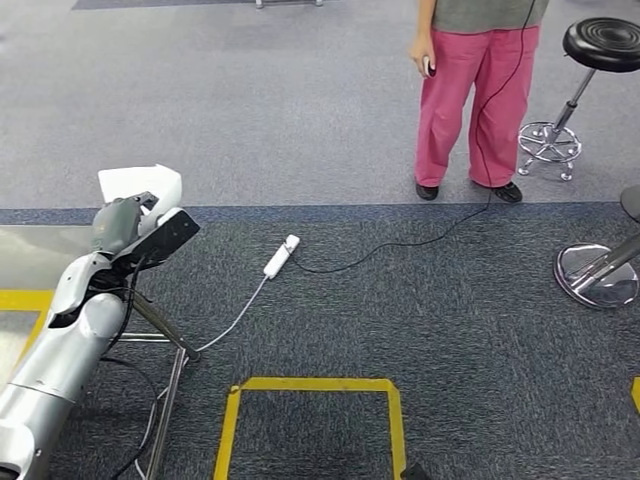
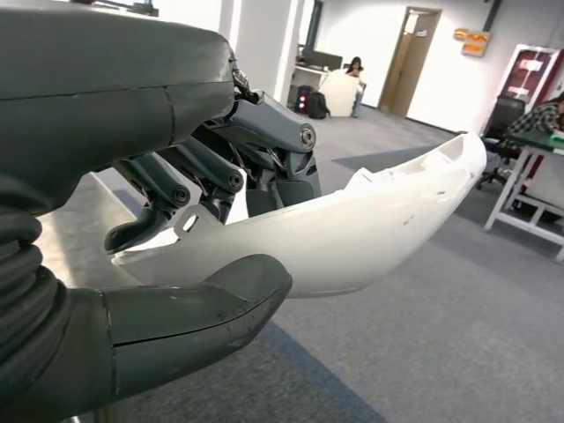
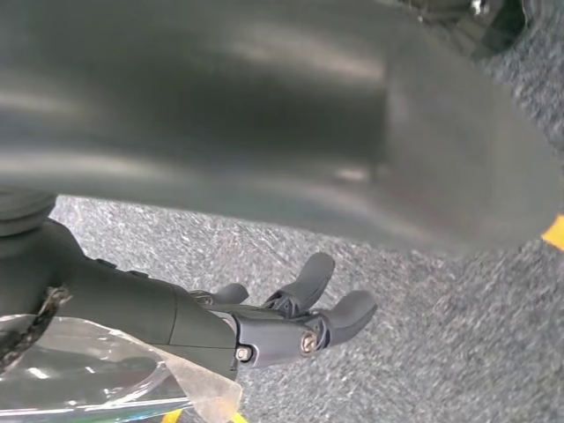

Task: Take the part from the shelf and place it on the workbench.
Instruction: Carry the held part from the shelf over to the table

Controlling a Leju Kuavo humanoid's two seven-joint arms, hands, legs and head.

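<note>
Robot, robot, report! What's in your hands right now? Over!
Left hand holds white part. Right hand open, hanging over carpet. Power strip, cable and person ahead.

The left arm (image 1: 64, 350) reaches up and forward, its left hand (image 1: 124, 225) gripping the white part (image 1: 143, 183). The right hand (image 3: 279, 322) hangs low, fingers apart, holding nothing.

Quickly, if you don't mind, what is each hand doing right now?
Left hand: holding the white part between thumb and fingers.
Right hand: open, holding nothing, fingers apart above the carpet.
</note>
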